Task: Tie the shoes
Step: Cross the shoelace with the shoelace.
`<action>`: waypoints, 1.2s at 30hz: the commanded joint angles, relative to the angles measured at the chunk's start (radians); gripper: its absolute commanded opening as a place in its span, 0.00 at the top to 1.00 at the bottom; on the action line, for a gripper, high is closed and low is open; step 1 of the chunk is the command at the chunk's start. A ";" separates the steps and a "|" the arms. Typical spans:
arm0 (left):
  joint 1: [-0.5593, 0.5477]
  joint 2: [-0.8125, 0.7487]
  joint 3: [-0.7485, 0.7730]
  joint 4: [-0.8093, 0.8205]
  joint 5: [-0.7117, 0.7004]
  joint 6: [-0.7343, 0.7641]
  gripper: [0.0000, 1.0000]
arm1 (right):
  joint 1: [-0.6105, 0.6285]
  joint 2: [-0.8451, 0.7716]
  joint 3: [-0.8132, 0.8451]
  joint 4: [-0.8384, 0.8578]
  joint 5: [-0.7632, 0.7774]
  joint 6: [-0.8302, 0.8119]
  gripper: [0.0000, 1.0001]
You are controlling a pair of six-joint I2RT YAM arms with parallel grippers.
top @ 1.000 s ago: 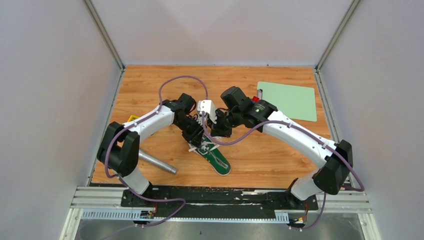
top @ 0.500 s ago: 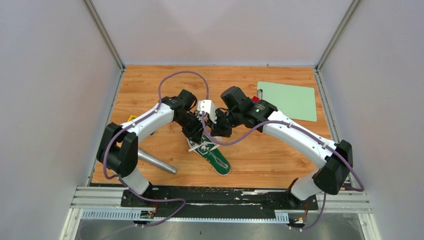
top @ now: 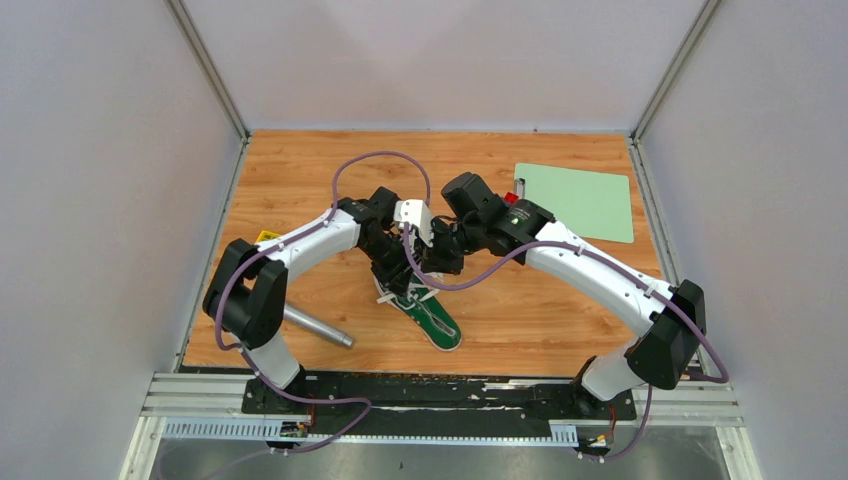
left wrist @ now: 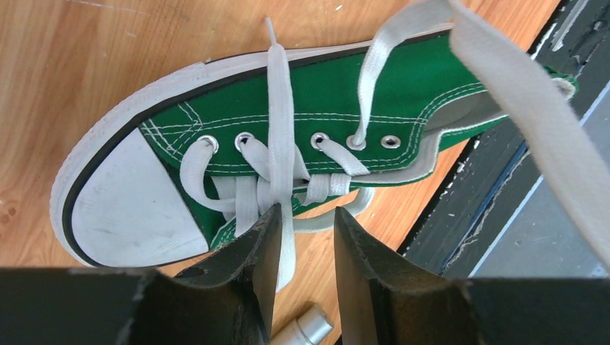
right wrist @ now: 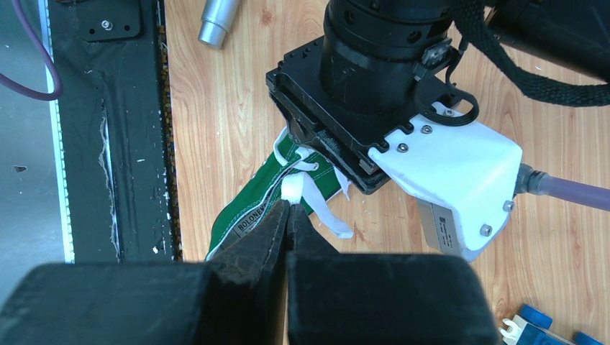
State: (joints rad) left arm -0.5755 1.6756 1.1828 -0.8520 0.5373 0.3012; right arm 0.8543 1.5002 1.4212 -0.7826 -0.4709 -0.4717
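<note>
The green shoe (left wrist: 403, 86) stands upright on the wooden table, its white toe cap (left wrist: 122, 208) to the left in the left wrist view. My left gripper (left wrist: 306, 219) hovers open just over the lacing. A loose white lace (left wrist: 282, 129) runs down across the eyelets and along the inner face of one finger, with a gap to the other finger. My right gripper (right wrist: 288, 205) is shut on the other lace (right wrist: 293, 188), which rises from the eyelet next to the shoe's empty top one. That lace (left wrist: 518, 93) crosses the left wrist view up close. From above, both grippers meet over the shoe (top: 432, 318).
A metal cylinder (top: 315, 327) lies left of the shoe near the table's front edge. A pale green mat (top: 578, 200) sits at the back right. A small yellow piece (top: 265, 237) lies by the left arm. Blue bricks (right wrist: 536, 320) are beside the right wrist.
My left arm has swung a little to the right, bringing its wrist closer over the shoe. The right arm and its grip on the lace have not moved.
</note>
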 commanded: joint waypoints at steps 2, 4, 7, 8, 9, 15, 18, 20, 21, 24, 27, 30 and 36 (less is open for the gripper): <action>-0.005 0.023 0.033 0.016 -0.038 0.009 0.61 | 0.003 -0.029 0.017 0.041 0.000 0.013 1.00; -0.006 0.025 0.034 0.026 -0.062 0.007 0.63 | 0.003 -0.029 0.014 0.041 -0.002 0.013 1.00; -0.006 0.023 0.043 0.022 -0.093 0.006 0.66 | 0.003 -0.029 0.012 0.042 -0.002 0.016 1.00; -0.006 0.020 0.045 0.022 -0.112 0.008 0.67 | 0.003 -0.030 0.012 0.043 -0.002 0.017 1.00; -0.007 0.014 0.044 0.023 -0.122 0.009 0.67 | 0.003 -0.030 0.010 0.043 -0.002 0.016 1.00; -0.010 0.002 0.027 0.026 -0.111 0.016 0.63 | 0.003 -0.028 0.013 0.046 -0.003 0.019 1.00; -0.018 0.005 0.024 0.018 -0.091 0.027 0.69 | 0.004 -0.026 0.013 0.047 0.001 0.020 1.00; -0.021 0.007 0.029 0.010 -0.082 0.030 0.76 | 0.003 -0.028 0.010 0.048 0.003 0.019 1.00; -0.021 0.006 0.033 -0.001 -0.085 0.035 0.81 | 0.003 -0.029 0.008 0.048 0.003 0.020 1.00; -0.020 -0.002 0.069 -0.031 -0.096 0.050 0.96 | 0.003 -0.034 0.003 0.045 0.005 0.018 1.00; -0.014 -0.016 0.119 -0.066 -0.092 0.072 1.00 | 0.003 -0.040 0.001 0.046 0.008 0.013 1.00; 0.010 -0.023 0.147 -0.088 -0.038 0.076 1.00 | 0.003 -0.046 0.012 0.034 -0.007 0.012 1.00; 0.100 0.001 0.168 -0.139 0.293 0.098 1.00 | 0.003 -0.073 0.003 0.002 -0.074 -0.020 1.00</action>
State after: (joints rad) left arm -0.5209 1.6947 1.3235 -0.9382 0.6014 0.3607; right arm 0.8543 1.4803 1.4204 -0.7853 -0.4839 -0.4694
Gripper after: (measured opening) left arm 0.007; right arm 0.009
